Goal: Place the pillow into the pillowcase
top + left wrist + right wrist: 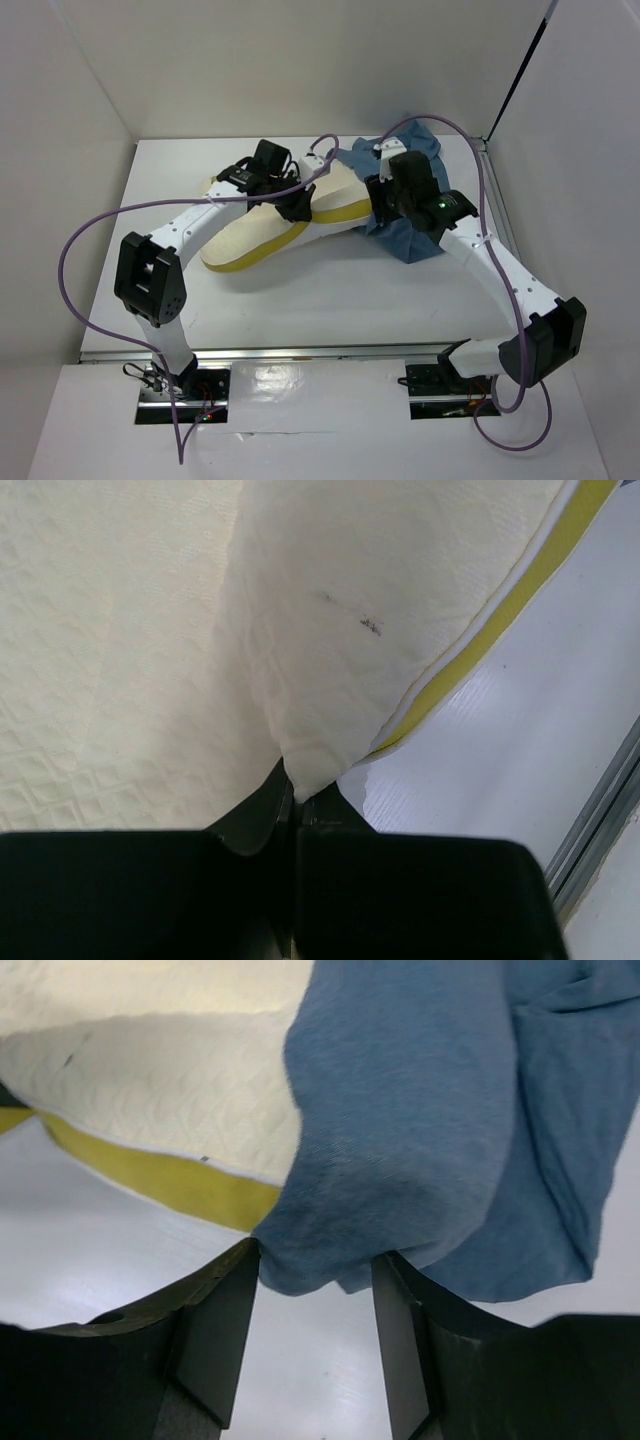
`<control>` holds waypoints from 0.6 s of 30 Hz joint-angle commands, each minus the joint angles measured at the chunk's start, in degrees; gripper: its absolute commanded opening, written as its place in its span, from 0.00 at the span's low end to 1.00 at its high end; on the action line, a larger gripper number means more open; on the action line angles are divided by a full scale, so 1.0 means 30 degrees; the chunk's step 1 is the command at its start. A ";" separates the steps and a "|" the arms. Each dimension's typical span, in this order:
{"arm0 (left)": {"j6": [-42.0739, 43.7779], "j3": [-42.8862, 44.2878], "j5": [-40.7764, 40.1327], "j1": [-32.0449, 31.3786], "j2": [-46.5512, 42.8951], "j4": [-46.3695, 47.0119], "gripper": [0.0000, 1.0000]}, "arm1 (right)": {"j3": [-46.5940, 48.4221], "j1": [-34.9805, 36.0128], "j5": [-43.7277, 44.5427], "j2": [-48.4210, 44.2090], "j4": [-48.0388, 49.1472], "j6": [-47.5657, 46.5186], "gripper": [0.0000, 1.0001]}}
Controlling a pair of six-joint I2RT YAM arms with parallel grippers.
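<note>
Left gripper (295, 798): jaws closed tight, pinching a pillow (150, 630) edge fold; yellow seam right of jaws, white table (520, 730) beyond.
Right gripper (318, 1260): jaws part-open, pillowcase (420, 1110) fold between, touching both; firm hold not discernible. Pillow end left of jaws, under cloth.
Top view only: rest of pillow bare on table.

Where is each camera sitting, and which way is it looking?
Top camera: above and behind the arms, looking down at the table; the left arm and right arm show.
Left wrist camera: on the left arm, facing the pillow; the left gripper pinches it.
Right wrist camera: on the right arm, facing the pillowcase; the right gripper has a bunch between its part-open jaws.
Shared: both wrist views show the pillow's yellow seam.
</note>
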 commanded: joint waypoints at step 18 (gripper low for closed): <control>-0.0156 -0.0085 0.0867 -0.0081 -0.0241 0.1083 0.00 | -0.0297 0.0170 -0.0017 -0.0213 0.3756 0.0002 0.00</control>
